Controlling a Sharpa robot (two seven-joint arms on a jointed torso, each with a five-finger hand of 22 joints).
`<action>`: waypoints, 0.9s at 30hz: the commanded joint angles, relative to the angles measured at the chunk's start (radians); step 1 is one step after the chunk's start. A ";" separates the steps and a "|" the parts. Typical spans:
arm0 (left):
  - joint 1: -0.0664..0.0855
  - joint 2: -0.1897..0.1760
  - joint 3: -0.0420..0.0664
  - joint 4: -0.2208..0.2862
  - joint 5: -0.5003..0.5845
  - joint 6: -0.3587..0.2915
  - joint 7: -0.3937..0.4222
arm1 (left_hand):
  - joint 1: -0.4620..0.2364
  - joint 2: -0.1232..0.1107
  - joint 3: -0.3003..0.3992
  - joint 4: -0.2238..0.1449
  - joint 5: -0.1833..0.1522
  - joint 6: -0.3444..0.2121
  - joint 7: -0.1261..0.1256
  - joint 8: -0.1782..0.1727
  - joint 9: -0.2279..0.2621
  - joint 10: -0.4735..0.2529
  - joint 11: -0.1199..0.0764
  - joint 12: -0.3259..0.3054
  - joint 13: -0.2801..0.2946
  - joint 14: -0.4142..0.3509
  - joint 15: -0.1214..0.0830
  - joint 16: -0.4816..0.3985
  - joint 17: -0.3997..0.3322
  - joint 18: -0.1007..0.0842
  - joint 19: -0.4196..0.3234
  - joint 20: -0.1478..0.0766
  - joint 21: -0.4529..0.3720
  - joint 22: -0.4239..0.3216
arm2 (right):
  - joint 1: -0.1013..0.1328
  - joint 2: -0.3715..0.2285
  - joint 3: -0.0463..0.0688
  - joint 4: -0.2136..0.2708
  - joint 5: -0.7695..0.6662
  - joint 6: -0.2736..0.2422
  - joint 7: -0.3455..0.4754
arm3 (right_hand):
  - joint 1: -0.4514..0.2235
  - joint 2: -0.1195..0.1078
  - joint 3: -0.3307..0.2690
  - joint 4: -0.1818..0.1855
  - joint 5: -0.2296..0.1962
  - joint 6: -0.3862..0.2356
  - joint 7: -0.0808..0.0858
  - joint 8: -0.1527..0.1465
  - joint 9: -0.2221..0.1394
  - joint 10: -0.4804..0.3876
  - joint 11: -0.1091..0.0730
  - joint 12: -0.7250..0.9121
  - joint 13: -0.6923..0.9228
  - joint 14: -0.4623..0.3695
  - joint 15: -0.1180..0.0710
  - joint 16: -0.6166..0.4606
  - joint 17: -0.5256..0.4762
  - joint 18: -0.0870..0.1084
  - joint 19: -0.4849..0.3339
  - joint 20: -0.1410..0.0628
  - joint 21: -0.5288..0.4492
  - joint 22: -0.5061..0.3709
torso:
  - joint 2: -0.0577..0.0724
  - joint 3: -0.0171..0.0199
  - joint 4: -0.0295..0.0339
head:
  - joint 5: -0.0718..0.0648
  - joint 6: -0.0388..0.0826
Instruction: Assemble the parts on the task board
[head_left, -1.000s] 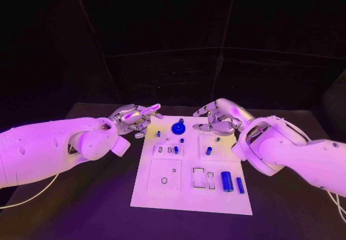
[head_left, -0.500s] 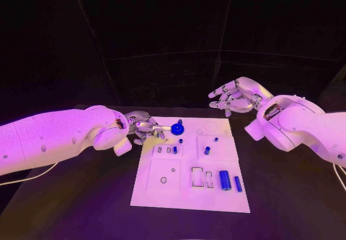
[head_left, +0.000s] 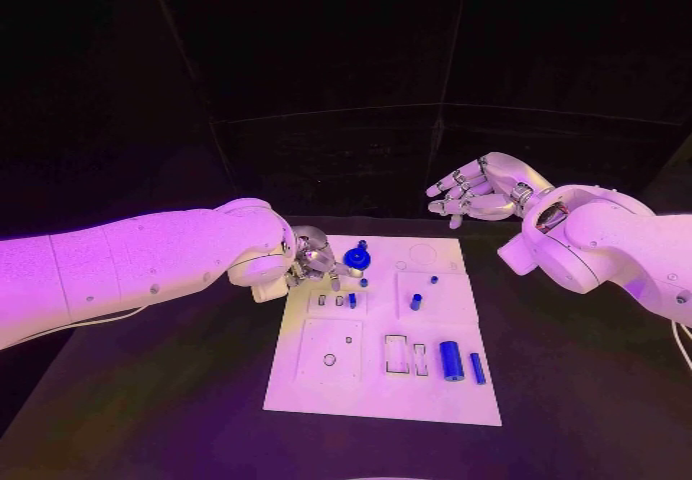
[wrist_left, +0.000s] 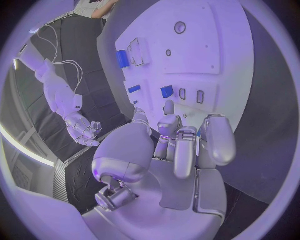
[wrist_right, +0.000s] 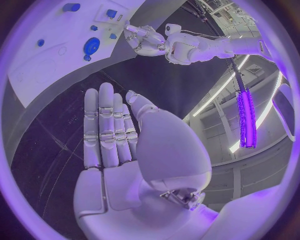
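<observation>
The white task board (head_left: 332, 385) lies in the middle of the table. On its far part stand a blue disc with a knob (head_left: 356, 259) and several small blue pegs (head_left: 415, 301). A blue cylinder (head_left: 451, 361) and a slim blue piece (head_left: 477, 368) lie near its right edge. My left hand (head_left: 310, 262) hangs low over the board's far left corner, just left of the disc, fingers (wrist_left: 181, 145) curled in. Whether they hold anything is hidden. My right hand (head_left: 476, 190) is raised well above the table beyond the board's far right corner, fingers (wrist_right: 107, 125) straight and empty.
Empty slots (head_left: 398, 355) and a round hole (head_left: 329, 360) mark the board's near half. Black table (head_left: 591, 400) surrounds the board on all sides. My left forearm (head_left: 130, 275) stretches over the table's left side.
My left hand has dropped and moved right to the board's far left corner by the disc, fingers curling in. My right hand moved off the board's far right and now holds high.
</observation>
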 joint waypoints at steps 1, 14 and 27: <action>0.002 0.027 0.000 -0.019 -0.091 0.008 -0.075 | 0.009 -0.003 -0.001 0.000 -0.007 0.001 -0.009 0.010 0.005 0.010 -0.003 0.008 0.005 0.104 -0.008 0.003 0.263 -0.014 0.008 -0.003 0.007 0.006 | 0.003 0.004 0.001 0.000 -0.029 0.025 -0.007 | 0.001 -0.013 0.000 0.006 0.003 -0.003 0.004 -0.006 -0.001 0.005 0.003 -0.009 -0.005 0.007 0.002 -0.010 -0.002 0.003 0.000 0.005 -0.010 -0.004 | 0.000 0.0005 0.0004 | 0.004 -0.001; 0.000 0.114 0.000 -0.090 -0.104 0.080 -0.107 | 0.020 -0.011 -0.014 0.008 -0.005 -0.007 -0.012 0.033 0.019 0.013 -0.007 0.011 0.010 0.104 -0.012 0.003 0.263 -0.016 0.012 -0.007 0.013 0.015 | 0.003 0.013 0.001 0.009 -0.092 0.039 -0.053 | -0.009 -0.028 -0.007 0.020 0.058 -0.007 0.004 -0.005 0.001 0.003 0.004 -0.015 -0.028 0.043 0.000 0.002 0.032 0.004 0.009 0.006 -0.039 -0.023 | 0.002 -0.0010 -0.0005 | 0.006 -0.009; -0.003 0.144 0.000 -0.117 -0.104 0.150 -0.143 | 0.032 -0.004 -0.008 0.006 -0.005 -0.005 -0.015 0.048 0.028 0.012 -0.008 0.009 0.009 0.104 -0.012 0.003 0.263 -0.016 0.012 -0.008 0.013 0.016 | 0.003 0.015 0.001 0.010 -0.096 0.038 -0.066 | -0.017 -0.030 -0.011 0.030 0.065 -0.008 0.004 -0.004 0.002 0.003 0.004 -0.013 -0.034 0.036 0.001 0.010 0.053 0.003 0.013 0.006 -0.047 -0.028 | 0.002 -0.0028 -0.0001 | 0.005 -0.021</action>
